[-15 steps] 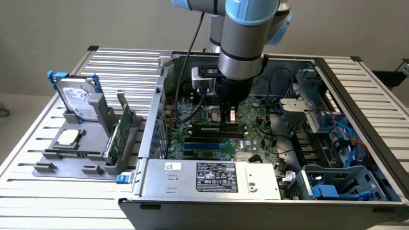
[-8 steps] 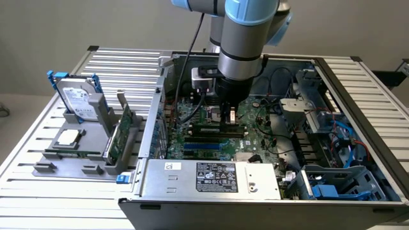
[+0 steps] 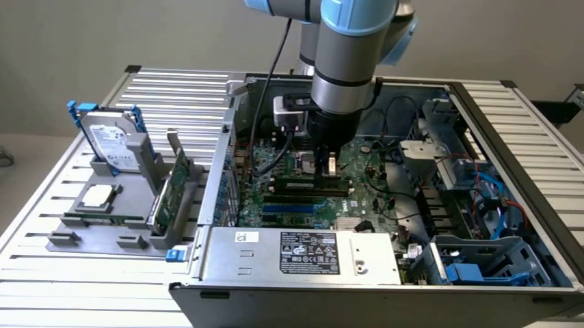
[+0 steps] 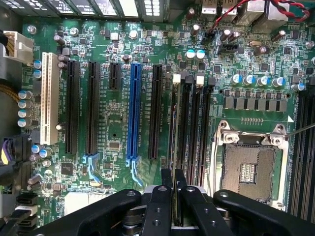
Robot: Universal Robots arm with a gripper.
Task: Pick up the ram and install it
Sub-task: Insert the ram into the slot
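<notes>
Two black fingers [image 4: 160, 206] of the gripper [image 4: 173, 178] are drawn nearly together, pinching the ram [image 4: 173, 140] by its top edge. I see it edge-on, lying along the outermost of the memory slots [image 4: 194, 128].

Judgement: seating step. I'd keep the stick square to its slot, confirm the white end latch [image 4: 177, 77] is open, and press straight down with even load.

Beyond, the bare processor socket [image 4: 251, 169] sits just beside the slots, and the blue slot [image 4: 133, 113] lies on their other side.

Hard drive [image 3: 111, 140], expansion card [image 3: 169, 191], processor chip [image 3: 98, 197] on gray fixture [image 3: 96, 238]; open computer case [image 3: 365, 304] alongside.
</notes>
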